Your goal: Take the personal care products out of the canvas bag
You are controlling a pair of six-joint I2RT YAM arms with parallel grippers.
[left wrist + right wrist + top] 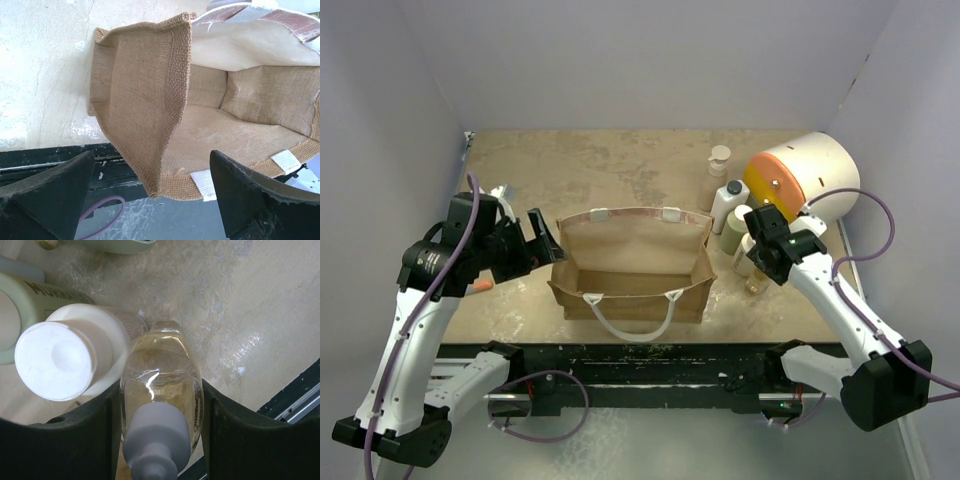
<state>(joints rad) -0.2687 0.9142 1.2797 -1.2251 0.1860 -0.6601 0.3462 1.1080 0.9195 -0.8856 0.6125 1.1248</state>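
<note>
The right end effector [160, 392] is gripping the amber bottle [161, 360] to the right of the bag [635, 238]. Its jaws are narrowed to the bottle's width and seem to be pressing on both flanks just below the pale cap. From the top view the bottle appears to be standing on the table [245, 310], though its top is hidden. It is sitting right against the cream bottle [60, 352], with the olive bottle [35, 295] just behind, while the pump bottle [717, 183] and the black-capped bottle [729, 200] are standing farther back in the same cluster. The amber bottle is looking small, light and rigid, and its glossy, rounded clear wall is likely slippery, so a hold across the body is probably safer than one on the cap. Its narrow foot is making it easy to tip, and opening the jaws carelessly could knock its neighbour. The left end effector [151, 165] is hanging wide open, holding nothing, with the bag's soft, floppy left corner lying below its fingers. The woven interior is showing no bottles, so the unpacking is looking nearly finished.
</note>
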